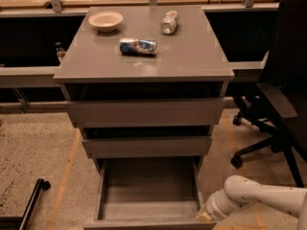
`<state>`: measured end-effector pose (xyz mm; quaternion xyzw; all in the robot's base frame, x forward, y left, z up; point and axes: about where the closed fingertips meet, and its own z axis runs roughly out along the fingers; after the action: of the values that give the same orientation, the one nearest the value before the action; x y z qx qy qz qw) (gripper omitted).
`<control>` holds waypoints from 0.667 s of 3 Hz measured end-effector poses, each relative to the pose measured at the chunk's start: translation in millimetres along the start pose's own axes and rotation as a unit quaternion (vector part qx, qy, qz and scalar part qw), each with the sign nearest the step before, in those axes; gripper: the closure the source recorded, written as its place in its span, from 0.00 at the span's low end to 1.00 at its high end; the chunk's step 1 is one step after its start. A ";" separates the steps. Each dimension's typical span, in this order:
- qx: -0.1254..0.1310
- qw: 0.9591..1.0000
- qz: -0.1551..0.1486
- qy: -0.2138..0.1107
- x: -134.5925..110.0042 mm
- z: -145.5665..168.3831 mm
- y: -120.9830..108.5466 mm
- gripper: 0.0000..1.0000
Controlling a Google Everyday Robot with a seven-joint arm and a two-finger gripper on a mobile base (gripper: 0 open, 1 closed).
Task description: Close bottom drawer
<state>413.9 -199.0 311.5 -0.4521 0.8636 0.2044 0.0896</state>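
Observation:
A grey cabinet (144, 114) with three drawers stands in the middle of the view. Its bottom drawer (148, 190) is pulled far out and looks empty inside. The white arm comes in from the lower right. My gripper (205, 216) is at the arm's end, against the front right corner of the bottom drawer, at the bottom edge of the view. The two upper drawers stand slightly out from the cabinet body.
On the cabinet top lie a white bowl (105, 20), a blue can (138, 46) on its side and a silver can (169, 22). A black office chair (273, 99) stands close on the right. A black bar (31, 202) lies on the floor at lower left.

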 end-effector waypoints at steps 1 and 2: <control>-0.010 0.999 0.029 0.012 26.1 22.0 -8.4 1.00; -0.039 0.996 0.059 0.048 55.9 68.9 -21.4 1.00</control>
<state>397.2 -221.6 224.7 -0.4130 0.8835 0.2204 0.0182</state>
